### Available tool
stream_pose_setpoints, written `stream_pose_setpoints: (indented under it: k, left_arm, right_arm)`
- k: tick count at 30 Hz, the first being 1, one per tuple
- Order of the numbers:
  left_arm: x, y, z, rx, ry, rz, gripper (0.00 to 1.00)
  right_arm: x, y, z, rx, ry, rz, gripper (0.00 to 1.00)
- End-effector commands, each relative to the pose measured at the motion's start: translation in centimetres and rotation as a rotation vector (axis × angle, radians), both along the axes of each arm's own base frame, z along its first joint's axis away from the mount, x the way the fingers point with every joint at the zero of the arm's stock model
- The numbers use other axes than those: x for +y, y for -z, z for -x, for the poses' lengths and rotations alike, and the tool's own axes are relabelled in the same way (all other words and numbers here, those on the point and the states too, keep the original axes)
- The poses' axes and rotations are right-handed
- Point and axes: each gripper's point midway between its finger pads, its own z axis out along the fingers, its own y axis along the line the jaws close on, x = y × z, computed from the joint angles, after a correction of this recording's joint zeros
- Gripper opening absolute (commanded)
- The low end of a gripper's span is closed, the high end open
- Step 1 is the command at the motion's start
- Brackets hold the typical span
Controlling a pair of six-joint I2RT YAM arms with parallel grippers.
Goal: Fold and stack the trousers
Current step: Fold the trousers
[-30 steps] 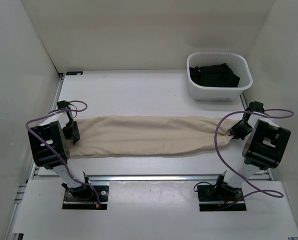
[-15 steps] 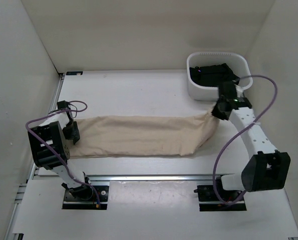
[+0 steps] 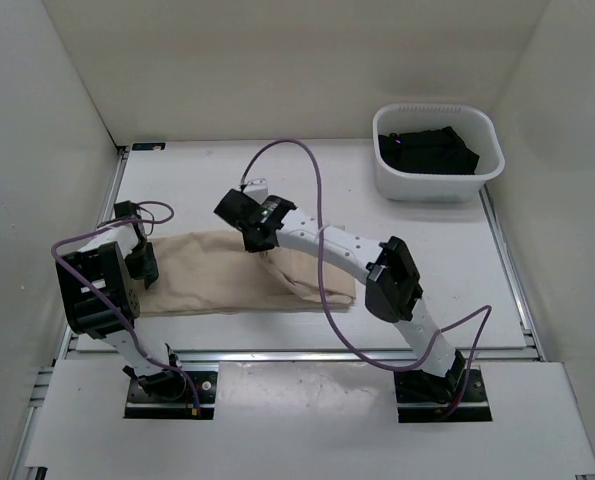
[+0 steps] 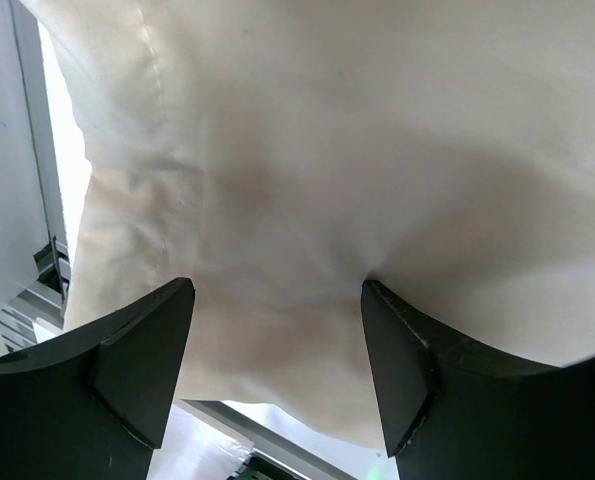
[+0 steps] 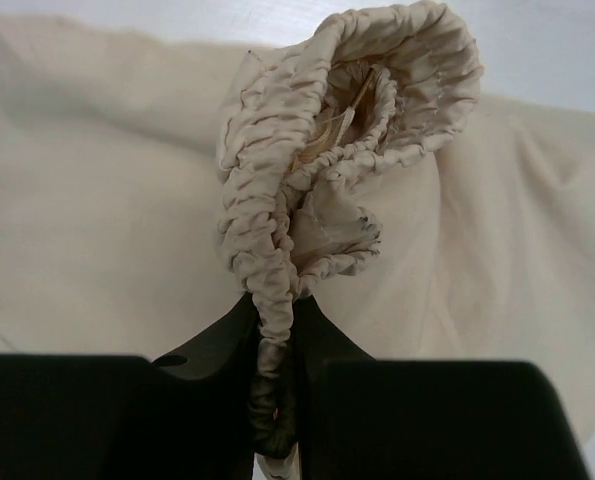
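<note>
The right pincer (image 5: pixel 274 335) is almost shut, pinching the crinkly stretchy band (image 5: pixel 357 120) of the beige trousers (image 3: pixel 202 275) and holding it up over their middle, while the left pincer (image 4: pixel 277 350) stands wide open at the left end, its fingers (image 4: pixel 137 350) seeming to press the cloth, gripping nothing. The first fold looks half made; laying it flat, more folding and stacking are left. The trousers lie on a white table (image 3: pixel 277 180) between pale walls (image 3: pixel 277 70), a white tub (image 3: pixel 432 190) of dark clothes (image 3: pixel 427 152) well apart.
</note>
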Motion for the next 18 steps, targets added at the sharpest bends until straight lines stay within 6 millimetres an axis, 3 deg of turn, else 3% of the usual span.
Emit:
stream_pose_setpoints:
  k: [1, 10, 11, 14, 15, 16, 17, 18]
  left_arm:
    - [0.1, 2.8, 0.4, 0.024, -0.033, 0.009, 0.8]
    - [0.3, 2.6, -0.4, 0.014, -0.033, 0.006, 0.8]
    - [0.2, 2.6, -0.2, 0.022, -0.033, 0.008, 0.8]
    - [0.2, 2.6, -0.2, 0.022, -0.033, 0.008, 0.8]
    - [0.2, 2.6, -0.2, 0.022, -0.033, 0.008, 0.8]
    - [0.2, 2.6, -0.2, 0.022, -0.033, 0.008, 0.8]
    - [0.1, 2.8, 0.1, 0.031, -0.033, 0.011, 0.8]
    - [0.1, 2.8, 0.1, 0.031, -0.033, 0.011, 0.8]
  right_arm:
    - [2.1, -2.1, 0.3, -0.014, -0.003, -0.09, 0.0]
    - [8.7, 0.9, 3.9, 0.012, -0.299, -0.11, 0.0]
    - [9.2, 1.9, 4.3, 0.033, -0.343, -0.106, 0.11]
    - [11.3, 1.7, 6.0, 0.097, -0.484, -0.165, 0.54]
    - [11.6, 0.5, 5.9, 0.069, -0.534, -0.164, 0.58]
    - [11.7, -0.2, 6.3, 0.052, -0.564, -0.16, 0.72]
    - [11.5, -3.0, 6.4, -0.005, -0.579, -0.179, 0.73]
    - [10.2, -2.7, 5.9, -0.032, -0.558, -0.132, 0.73]
